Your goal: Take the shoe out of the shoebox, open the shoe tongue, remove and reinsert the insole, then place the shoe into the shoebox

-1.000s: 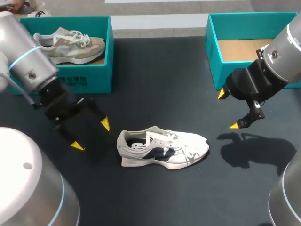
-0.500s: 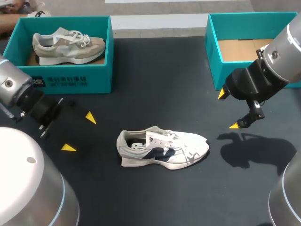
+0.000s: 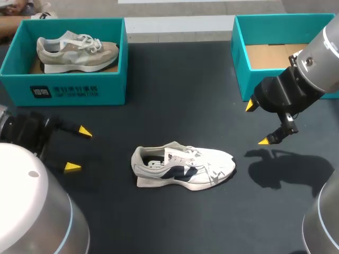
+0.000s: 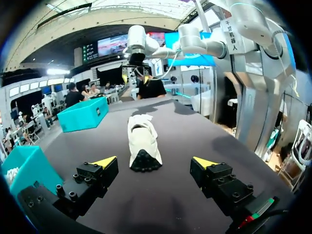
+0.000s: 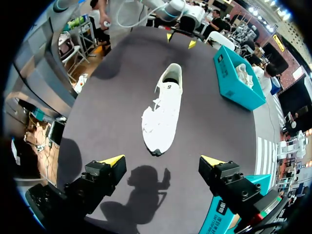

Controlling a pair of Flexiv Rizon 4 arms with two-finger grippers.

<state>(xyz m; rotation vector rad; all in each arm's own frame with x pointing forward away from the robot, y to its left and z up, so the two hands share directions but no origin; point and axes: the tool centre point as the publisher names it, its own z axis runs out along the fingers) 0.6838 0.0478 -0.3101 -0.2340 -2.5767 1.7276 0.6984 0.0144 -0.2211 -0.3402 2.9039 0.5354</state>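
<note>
Pulled back over the last second, the left arm (image 3: 24, 132) now sits at the table's left edge, its gripper well apart from the shoe heel it had hung just beside. The right arm (image 3: 318, 63) and the shoe lie as they did.

The black table (image 3: 180, 84) carries two teal boxes at its far side. The left shoebox (image 3: 69, 90) holds a grey shoe (image 3: 77, 50) standing on its sole, toe toward the middle of the table. The right shoebox (image 3: 241, 53) shows only its brown cardboard floor.

The right arm comes in over the near corner of the right shoebox. Its shadow falls on the table beyond the shoe's toe.

The white shoe (image 3: 183, 166), with a dark navy side panel, stands upright on its sole on the bare table, between the two boxes and nearer the robot, heel toward the left arm and toe toward the right. Its laces are loose over the tongue.

The left gripper (image 3: 78, 149) hangs low with its fingers spread wide and nothing between them. In the left wrist view the shoe's heel faces it from ahead, apart from both tips. The right gripper (image 3: 256, 123) is likewise wide open and holds nothing. In the right wrist view the shoe's toe points at it from ahead, clear of the fingers.
</note>
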